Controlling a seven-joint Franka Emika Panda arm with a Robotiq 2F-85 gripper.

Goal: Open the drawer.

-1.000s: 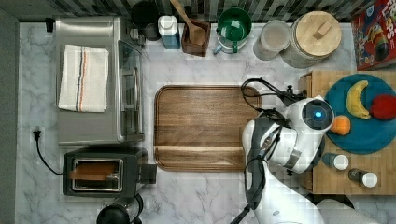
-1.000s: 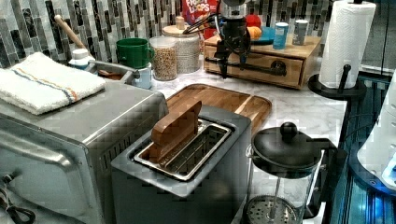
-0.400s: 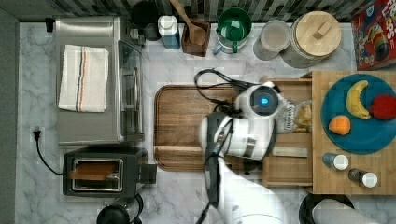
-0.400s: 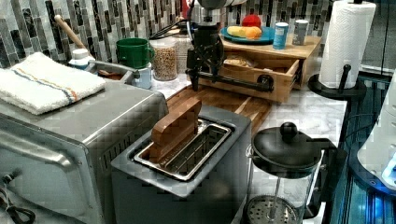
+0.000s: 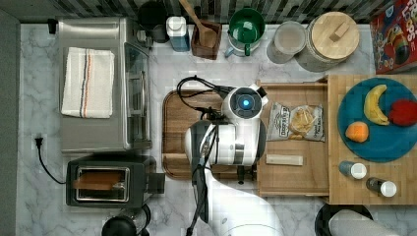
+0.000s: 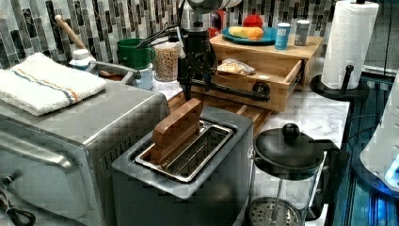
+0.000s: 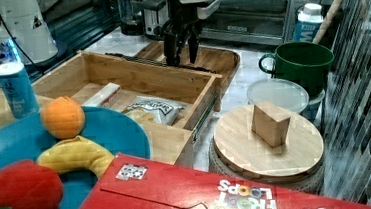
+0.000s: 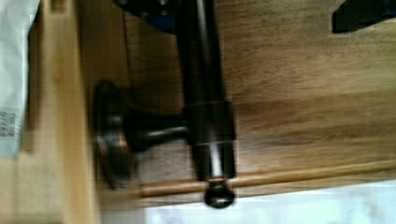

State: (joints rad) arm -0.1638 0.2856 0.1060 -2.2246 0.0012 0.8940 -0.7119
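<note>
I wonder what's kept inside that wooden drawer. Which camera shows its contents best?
The top view: it looks straight down into the drawer, showing a snack bag and a pale stick. The right view shows both at a slant. The left view shows mostly the front panel, with the bag peeking above it.

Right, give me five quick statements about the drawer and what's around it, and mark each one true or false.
1. The drawer is pulled out, with its inside in view. True.
2. A chip bag lies inside the drawer. True.
3. The drawer is empty apart from the bag. False: a pale wooden stick also lies in it.
4. The end effector is at the black bar handle on the drawer's front. True.
5. The banana sits inside the drawer. False: it lies on the blue plate, with an orange and a red fruit.
</note>
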